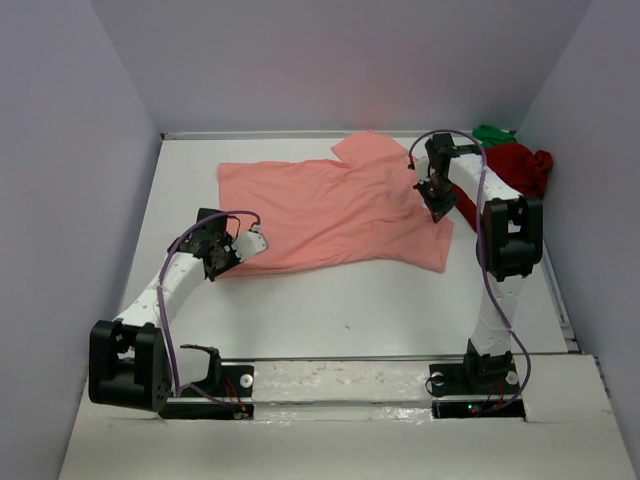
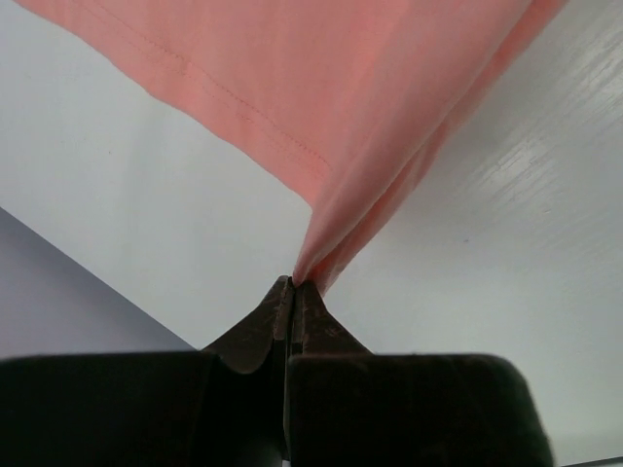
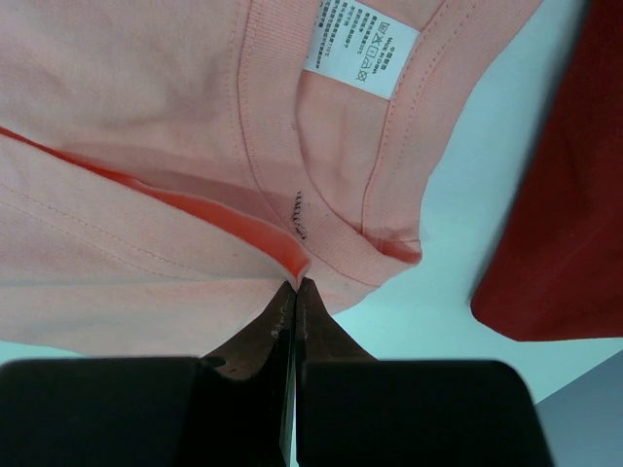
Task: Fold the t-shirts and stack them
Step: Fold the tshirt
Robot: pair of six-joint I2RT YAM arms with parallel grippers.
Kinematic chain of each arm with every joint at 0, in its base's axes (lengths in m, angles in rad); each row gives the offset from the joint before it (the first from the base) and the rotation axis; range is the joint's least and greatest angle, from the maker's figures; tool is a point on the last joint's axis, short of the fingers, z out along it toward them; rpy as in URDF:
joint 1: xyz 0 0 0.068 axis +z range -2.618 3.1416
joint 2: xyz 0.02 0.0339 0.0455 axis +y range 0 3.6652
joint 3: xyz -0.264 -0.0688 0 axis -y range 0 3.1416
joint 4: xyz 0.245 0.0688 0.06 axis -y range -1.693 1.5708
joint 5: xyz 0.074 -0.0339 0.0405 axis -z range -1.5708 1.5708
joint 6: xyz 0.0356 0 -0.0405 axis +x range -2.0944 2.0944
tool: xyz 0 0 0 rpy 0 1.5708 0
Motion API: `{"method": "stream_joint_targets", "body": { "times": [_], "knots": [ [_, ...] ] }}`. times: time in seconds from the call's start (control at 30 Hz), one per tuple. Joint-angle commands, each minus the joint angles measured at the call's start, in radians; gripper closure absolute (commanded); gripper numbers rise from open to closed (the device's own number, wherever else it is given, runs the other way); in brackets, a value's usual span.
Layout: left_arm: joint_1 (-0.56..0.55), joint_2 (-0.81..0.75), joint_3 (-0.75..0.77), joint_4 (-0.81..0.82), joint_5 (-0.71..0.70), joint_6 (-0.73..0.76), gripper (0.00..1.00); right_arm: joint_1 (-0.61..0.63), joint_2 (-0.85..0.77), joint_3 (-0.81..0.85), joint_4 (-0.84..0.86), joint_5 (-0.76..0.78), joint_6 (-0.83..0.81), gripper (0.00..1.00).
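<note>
The salmon-pink t-shirt [image 1: 340, 210] lies spread across the middle of the bench [image 1: 350, 320]. The dark red t-shirt [image 1: 520, 165] is bunched at the upper right, with the bright green t-shirt [image 1: 492, 132] showing as a small crumple at its upper edge. The left gripper [image 2: 292, 284] has its jaws pressed together on a hem corner at the lower left of the pink cloth, which tents up from the pinch in a double layer. The right gripper [image 3: 294, 284] has its jaws pinching the fabric just beside the neckband [image 3: 321, 243], below the care label [image 3: 358, 44]. The cloth looks thin, light and limp, so it will likely sag and drag between grips. Corners, hems and the ribbed neckband are stitched and thicker, and seem the surest holds.
</note>
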Motion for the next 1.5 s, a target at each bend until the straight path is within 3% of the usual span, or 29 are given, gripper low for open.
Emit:
{"method": "stream_joint_targets", "body": {
  "times": [0.0, 0.27, 0.53, 1.47],
  "knots": [
    [-0.006, -0.025, 0.035, -0.014, -0.042, -0.019, 1.0, -0.006, -0.051, 0.055, -0.006, 0.02, -0.003, 1.0],
    [-0.006, -0.031, 0.035, 0.043, -0.077, -0.06, 1.0, -0.006, -0.057, 0.078, 0.014, 0.034, -0.009, 1.0],
    [-0.008, -0.09, -0.002, 0.26, -0.163, -0.117, 1.0, -0.006, -0.053, 0.089, 0.026, 0.0, -0.015, 1.0],
    [-0.128, 0.158, 0.035, 0.463, -0.35, -0.255, 1.0, -0.006, 0.012, 0.253, 0.127, 0.022, -0.055, 1.0]
  ]
}}
